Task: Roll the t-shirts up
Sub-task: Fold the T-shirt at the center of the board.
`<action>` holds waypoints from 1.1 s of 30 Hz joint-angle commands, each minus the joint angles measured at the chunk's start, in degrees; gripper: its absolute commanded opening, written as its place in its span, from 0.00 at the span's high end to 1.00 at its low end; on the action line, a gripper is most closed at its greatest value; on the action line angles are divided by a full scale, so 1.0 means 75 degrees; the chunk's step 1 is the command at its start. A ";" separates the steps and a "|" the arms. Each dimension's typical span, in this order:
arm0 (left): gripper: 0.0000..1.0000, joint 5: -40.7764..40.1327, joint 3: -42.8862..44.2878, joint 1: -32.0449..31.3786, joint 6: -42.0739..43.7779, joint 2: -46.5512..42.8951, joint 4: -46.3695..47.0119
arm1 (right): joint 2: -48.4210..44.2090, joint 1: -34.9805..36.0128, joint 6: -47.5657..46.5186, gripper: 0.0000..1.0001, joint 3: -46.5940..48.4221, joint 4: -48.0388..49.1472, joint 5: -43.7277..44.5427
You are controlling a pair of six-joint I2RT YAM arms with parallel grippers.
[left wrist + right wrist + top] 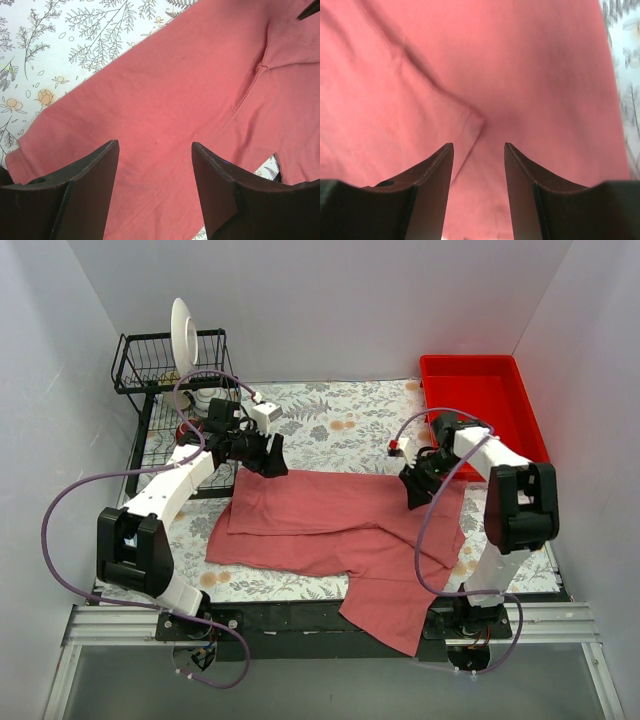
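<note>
1. Black fingers [90, 170] of the left gripper [155, 145] fill the foreground of its wrist view. Its jaws stand wide apart with nothing between them, over flat pink cloth.
2. From above, the left gripper [275, 455] hangs at the far left corner of the t-shirt [320, 520], towards the table's left edge.
3. The right gripper [415, 490] is over the shirt's far right end. Its jaws are parted and clamp nothing in its own wrist view [478, 145], where a folded edge of cloth lies just ahead of the fingertips. Whether the tips touch the fabric cannot be told.
4. The salmon-pink t-shirt lies folded across the middle of the table [330, 420], which has a floral cover. One end spills over the near edge beside the right arm's base.
5. A seam runs diagonally across the cloth in the left wrist view [190, 90].
6. A red plastic tray [475, 390] sits at the far right corner of the table.
7. A black wire rack [150, 360] holding an upright white plate [183, 330] stands at the far left corner.
</note>
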 commanded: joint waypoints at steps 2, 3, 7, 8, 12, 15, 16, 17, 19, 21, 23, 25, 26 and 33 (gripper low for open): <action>0.40 0.0270 0.0203 0.0041 0.0163 0.0276 0.0001 | -0.1283 -0.0974 -0.0473 0.47 -0.0514 -0.1642 0.0478; 0.40 0.0282 0.0238 0.0041 0.0175 0.0312 0.0082 | -0.1319 -0.1464 -0.0484 0.48 -0.0585 -0.1865 0.0536; 0.40 0.0364 0.0320 0.0029 0.0152 0.0522 0.0259 | -0.1517 -0.2206 -0.0660 0.49 -0.0890 -0.2792 0.0712; 0.40 0.0399 0.0332 0.0040 0.0163 0.0592 0.0271 | -0.1611 -0.2230 -0.0660 0.49 -0.1146 -0.2805 0.0805; 0.40 0.0458 0.0320 0.0040 0.0292 0.0768 0.0352 | -0.1940 -0.2254 -0.0509 0.48 -0.1825 -0.2840 0.1216; 0.40 0.0528 0.0320 0.0041 0.0339 0.0874 0.0364 | -0.1800 -0.2242 -0.0461 0.46 -0.2201 -0.2840 0.1415; 0.40 0.0528 0.0308 0.0041 0.0339 0.0898 0.0365 | -0.1753 -0.2254 -0.0473 0.47 -0.2238 -0.2840 0.1462; 0.40 0.0540 0.0308 0.0041 0.0374 0.0909 0.0353 | -0.1695 -0.2254 -0.0484 0.46 -0.2273 -0.2828 0.1497; 0.40 0.0563 0.0308 0.0040 0.0409 0.0956 0.0341 | -0.1519 -0.2242 -0.0508 0.46 -0.2285 -0.2793 0.1568; 0.40 0.0575 0.0332 0.0041 0.0491 0.1015 0.0283 | -0.1309 -0.2242 -0.0426 0.46 -0.2250 -0.2723 0.1650; 0.41 0.0575 0.0379 0.0041 0.0515 0.1108 0.0236 | -0.1191 -0.2231 -0.0356 0.46 -0.2133 -0.2665 0.1685; 0.41 0.0587 0.0449 0.0029 0.0515 0.1202 0.0224 | -0.1038 -0.2231 -0.0309 0.46 -0.2051 -0.2560 0.1744; 0.41 0.0610 0.0484 0.0040 0.0503 0.1214 0.0236 | -0.1003 -0.2242 -0.0262 0.46 -0.2027 -0.2536 0.1790; 0.41 0.0634 0.0613 0.0040 0.0374 0.1413 0.0306 | -0.0593 -0.2172 -0.0145 0.44 -0.1969 -0.2185 0.2002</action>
